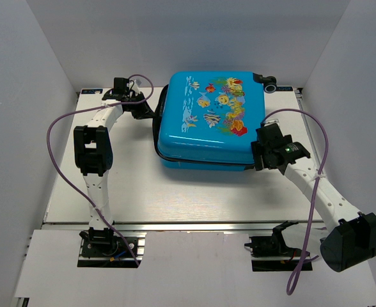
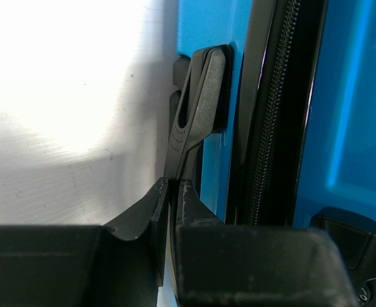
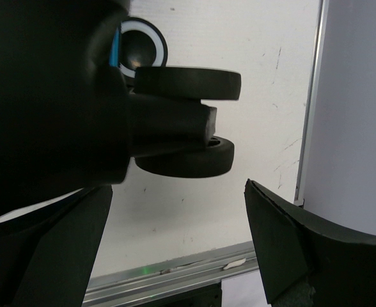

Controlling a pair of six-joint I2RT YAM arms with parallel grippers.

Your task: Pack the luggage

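Note:
The luggage (image 1: 204,118), a bright-blue hard-shell suitcase with a fish print on its lid, lies flat and closed at the back middle of the table. My left gripper (image 1: 142,106) is at its left side, shut on the thin black handle strap (image 2: 197,96), pinching its lower end between the fingers (image 2: 173,185). The black zipper (image 2: 271,128) runs beside the strap. My right gripper (image 1: 257,152) is at the suitcase's front right corner. It is open (image 3: 177,188) with nothing between its fingers, and the black twin wheel (image 3: 188,160) sits just above it.
Another wheel with a white ring (image 1: 269,83) sticks out at the suitcase's back right corner. White walls enclose the table on the left, back and right (image 3: 360,96). An aluminium rail (image 3: 175,272) runs along the table edge. Purple cables (image 1: 60,160) loop off both arms.

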